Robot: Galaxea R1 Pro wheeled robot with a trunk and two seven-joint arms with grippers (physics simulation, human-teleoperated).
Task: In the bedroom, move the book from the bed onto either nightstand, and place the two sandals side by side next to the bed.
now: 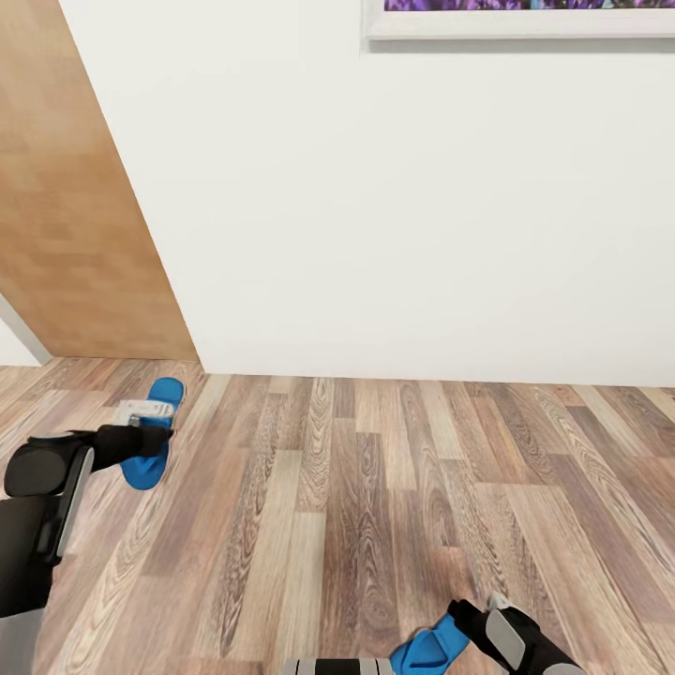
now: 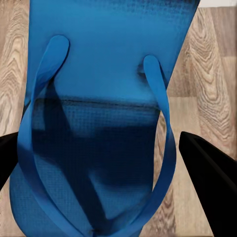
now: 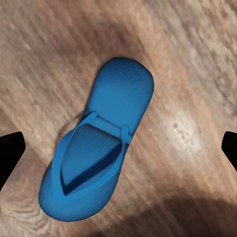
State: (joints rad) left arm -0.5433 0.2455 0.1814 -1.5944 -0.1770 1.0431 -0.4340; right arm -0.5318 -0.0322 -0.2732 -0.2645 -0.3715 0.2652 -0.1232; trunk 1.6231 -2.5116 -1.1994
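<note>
- Sandals apart on the plank floor (image 1: 375,487): I have one blue sandal (image 1: 153,433) at nine o'clock under my left gripper (image 1: 141,412), the other sandal (image 1: 429,647) at five o'clock by my right gripper (image 1: 469,614).
- Left fingers (image 2: 210,175) straddle the sole (image 2: 98,113) across its width, long axis running between them; whether they grip, I cannot tell.
- Right jaws gape wide above their sandal (image 3: 96,153), which lies diagonally between the fingers (image 3: 10,153).
</note>
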